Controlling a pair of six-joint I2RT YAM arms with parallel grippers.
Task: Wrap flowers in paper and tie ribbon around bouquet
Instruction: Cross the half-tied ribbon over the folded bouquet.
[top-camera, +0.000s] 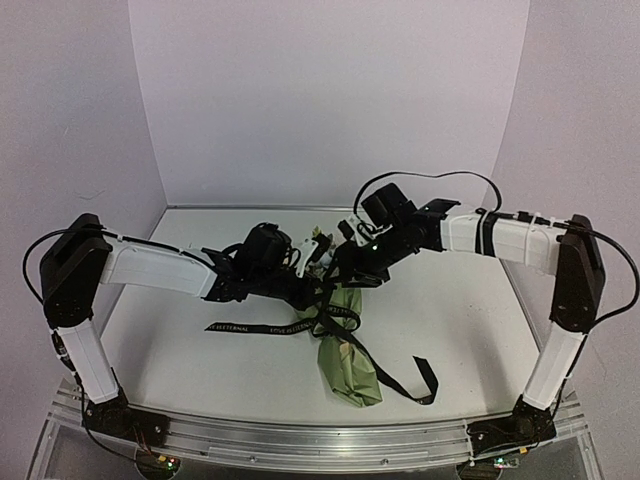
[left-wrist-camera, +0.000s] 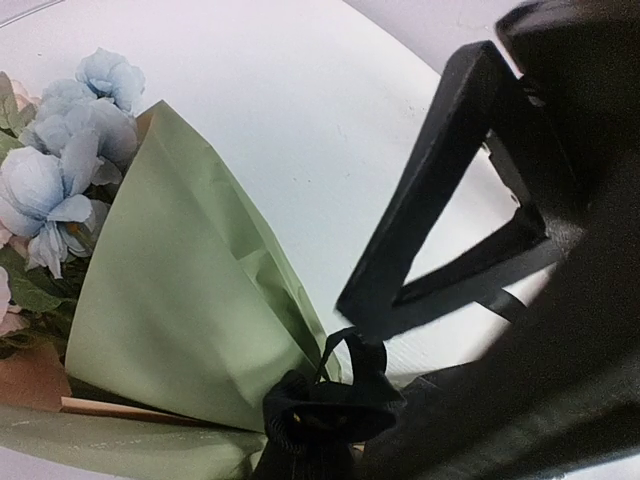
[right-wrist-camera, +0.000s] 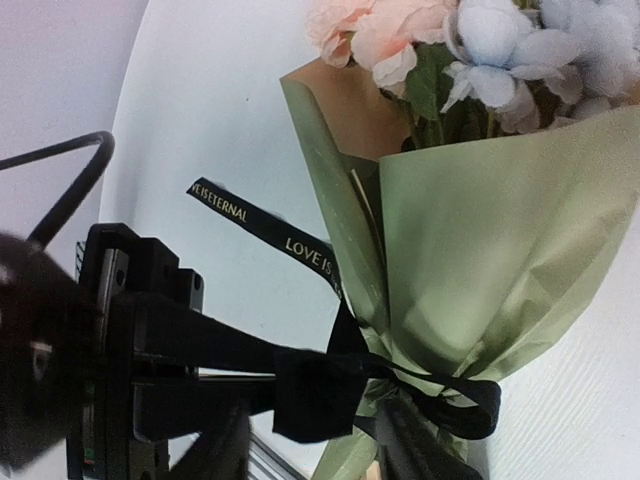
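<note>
The bouquet (top-camera: 340, 370) lies flat in the middle of the bench (top-camera: 460, 320). In the top view its thin end points to 6 o'clock and its wide end points to 12 o'clock. The paper (left-wrist-camera: 190, 300) is green on the outside and is rolled into a cone around the stems. A bit of its tan side peeks out at the wide end. The flowers (right-wrist-camera: 470, 50), blue and peach, stick out there too.

The ribbon (right-wrist-camera: 262, 226) is black with small gold letters. It goes around the thin neck of the cone. There it is bunched into a dark lump that looks like a knot being made. In the top view one loose end lies on the bench toward 9 o'clock. The other loose end curls away toward 4 o'clock.

Both arms reach in over the bouquet, the left from 9 o'clock and the right from 2 o'clock. The left fingers (left-wrist-camera: 360, 315) are pressed together. They seem to pinch a loop of ribbon right by the lump. The right fingers (right-wrist-camera: 260, 365) sit close to the ribbon at the neck. One cannot tell if they are spread or pinching, because the tips are lost against the black ribbon.

The wrapping looks done. The step in hand seems to be tying the ribbon. The next move likely calls for a firm hold on both ribbon ends and a gentle pull apart, so the knot gets snug. A hard pull could crush the paper or drag the bouquet.
</note>
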